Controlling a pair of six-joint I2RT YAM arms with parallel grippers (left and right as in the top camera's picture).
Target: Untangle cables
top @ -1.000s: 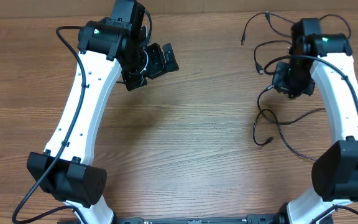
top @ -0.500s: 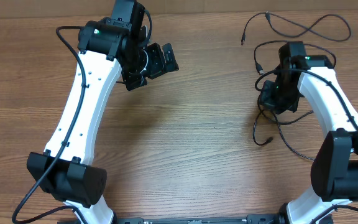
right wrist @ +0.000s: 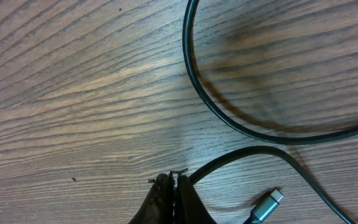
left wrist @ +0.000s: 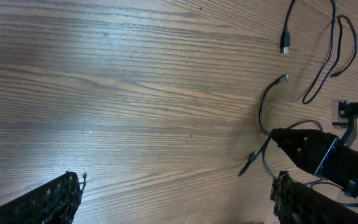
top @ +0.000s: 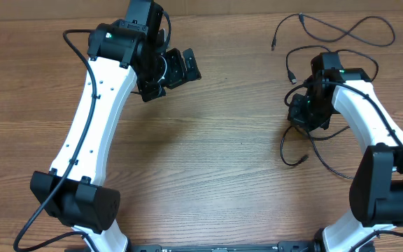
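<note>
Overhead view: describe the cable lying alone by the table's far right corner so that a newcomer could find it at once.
Find the right gripper, shut on a tangled cable at the right side of the table. Beyond it, toward the far corner, the lone cable runs in a loose wave. Unlike the tangled one, nothing grips it, and its plug ends lie free on bare wood.

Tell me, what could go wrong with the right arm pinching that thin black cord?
The right gripper is shut on a thin cable at its very tips; the cable may slip free when pulled.
A second cable loops close by, so a pull might drag it along or tighten the tangle.
The left gripper hangs open, far off, holding nothing down.
</note>
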